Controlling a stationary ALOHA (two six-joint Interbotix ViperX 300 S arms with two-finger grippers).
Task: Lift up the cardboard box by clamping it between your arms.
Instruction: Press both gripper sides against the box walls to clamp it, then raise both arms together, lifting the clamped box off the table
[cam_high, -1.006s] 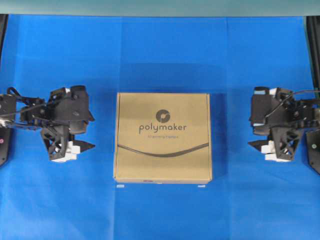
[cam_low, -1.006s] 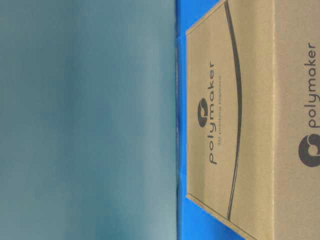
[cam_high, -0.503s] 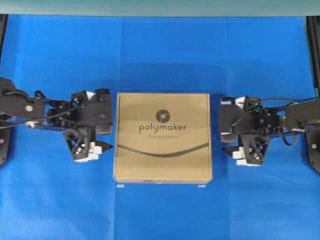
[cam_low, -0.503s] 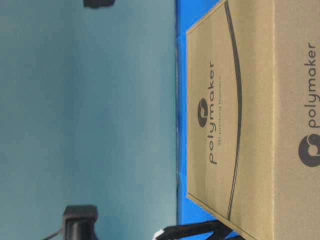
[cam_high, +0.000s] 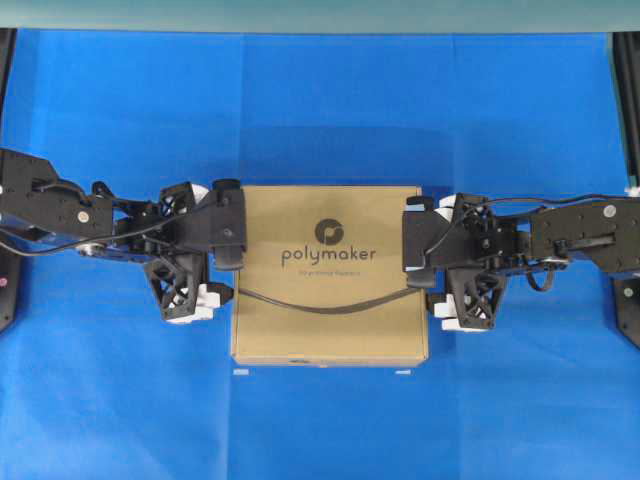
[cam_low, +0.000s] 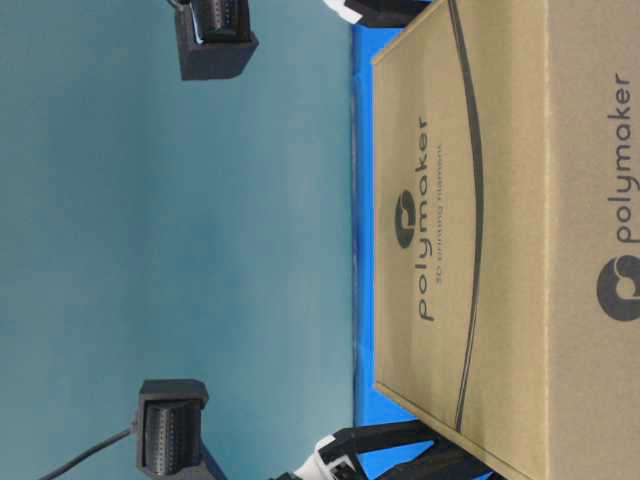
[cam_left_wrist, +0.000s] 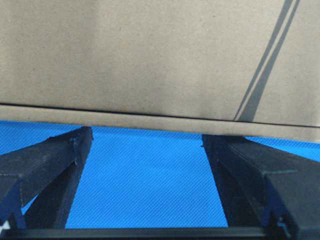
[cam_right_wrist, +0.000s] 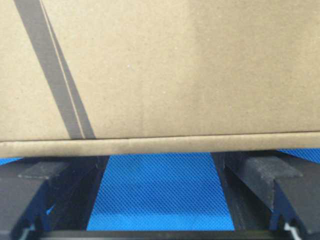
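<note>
Arms (cam_high: 120, 215) level, wide-spread end effectors against opposite sides of cardboard box (cam_high: 329, 275).

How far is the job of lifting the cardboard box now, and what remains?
Done: both arms have reached the cardboard box, the left pincer at its left side and the right pincer at its right side, fingers spread wide. In hand: pressing in; the wrist views show each box wall right at the fingertips, though firm contact is unclear. Left: the lift; the box lies flat on the blue cloth.

A blue mat (cam_high: 330, 110) covers the table, with a teal wall (cam_low: 150, 250) behind.
</note>
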